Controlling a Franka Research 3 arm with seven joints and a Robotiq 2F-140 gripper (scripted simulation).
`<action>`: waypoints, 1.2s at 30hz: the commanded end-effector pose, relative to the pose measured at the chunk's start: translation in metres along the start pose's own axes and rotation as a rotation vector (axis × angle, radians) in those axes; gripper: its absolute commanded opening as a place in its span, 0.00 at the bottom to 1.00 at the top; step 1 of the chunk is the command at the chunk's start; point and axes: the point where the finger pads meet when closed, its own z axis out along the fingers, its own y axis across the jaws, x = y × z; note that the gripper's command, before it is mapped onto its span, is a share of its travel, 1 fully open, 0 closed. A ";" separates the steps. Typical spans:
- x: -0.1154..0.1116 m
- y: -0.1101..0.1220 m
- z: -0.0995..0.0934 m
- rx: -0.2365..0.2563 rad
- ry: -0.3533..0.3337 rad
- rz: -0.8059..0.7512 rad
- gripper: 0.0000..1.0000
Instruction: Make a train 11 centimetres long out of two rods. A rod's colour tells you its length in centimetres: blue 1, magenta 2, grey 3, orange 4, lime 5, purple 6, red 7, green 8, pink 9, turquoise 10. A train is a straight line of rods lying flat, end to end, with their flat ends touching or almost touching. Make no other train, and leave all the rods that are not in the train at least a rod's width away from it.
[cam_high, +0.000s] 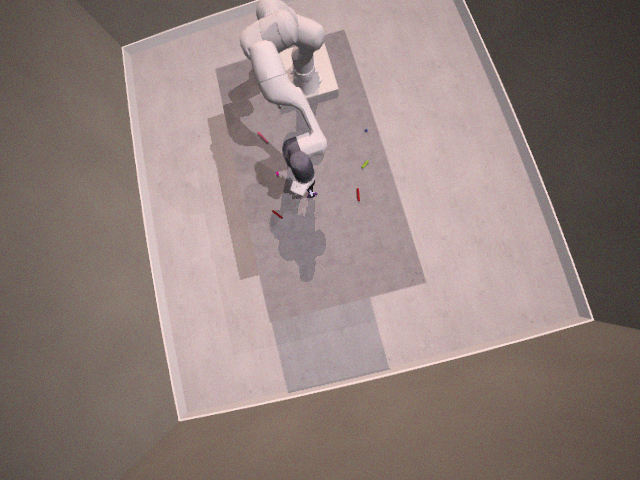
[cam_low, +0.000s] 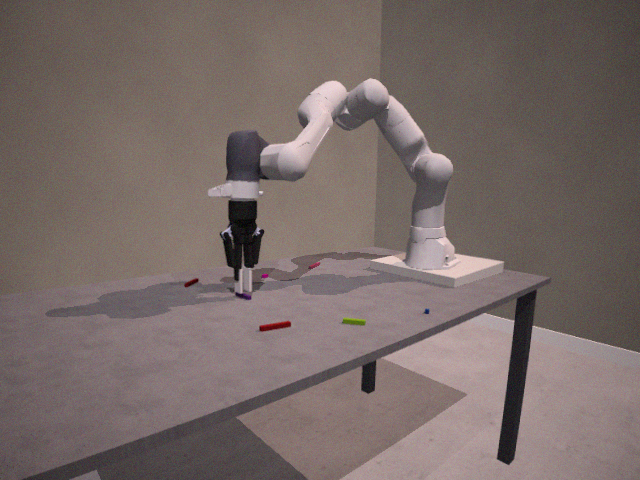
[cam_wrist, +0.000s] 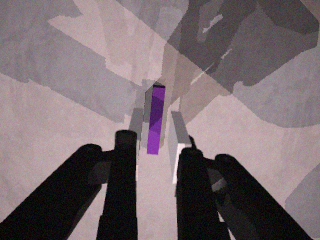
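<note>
Top view: seven rods; one red rod (cam_high: 357, 194) (cam_low: 275, 326) lies toward the three-o'clock edge from the gripper (cam_high: 311, 192) (cam_low: 243, 293) (cam_wrist: 157, 120), parted around one purple rod (cam_high: 315, 194) (cam_low: 245, 296) (cam_wrist: 156, 122).

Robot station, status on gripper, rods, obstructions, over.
Gripper slightly open, above purple rod. Lime rod lying apart, train unmade. No other rod crowding purple.

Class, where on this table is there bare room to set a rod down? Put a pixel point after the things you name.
One patch lies between the gripper (cam_high: 311, 193) (cam_low: 243, 294) (cam_wrist: 156, 145) and the lime rod (cam_high: 364, 164) (cam_low: 354, 321). Another lies beyond the red rods (cam_high: 358, 194) (cam_high: 277, 214) (cam_low: 275, 326) (cam_low: 191, 282), toward the table end away from the base. It is crowded at the gripper, over the purple rod (cam_low: 243, 296) (cam_wrist: 156, 120).
</note>
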 end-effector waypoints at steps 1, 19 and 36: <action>0.000 0.000 0.004 0.000 0.001 0.004 0.23; 0.000 0.000 0.016 0.000 0.001 0.004 0.23; 0.000 0.000 0.016 0.000 0.001 0.004 0.23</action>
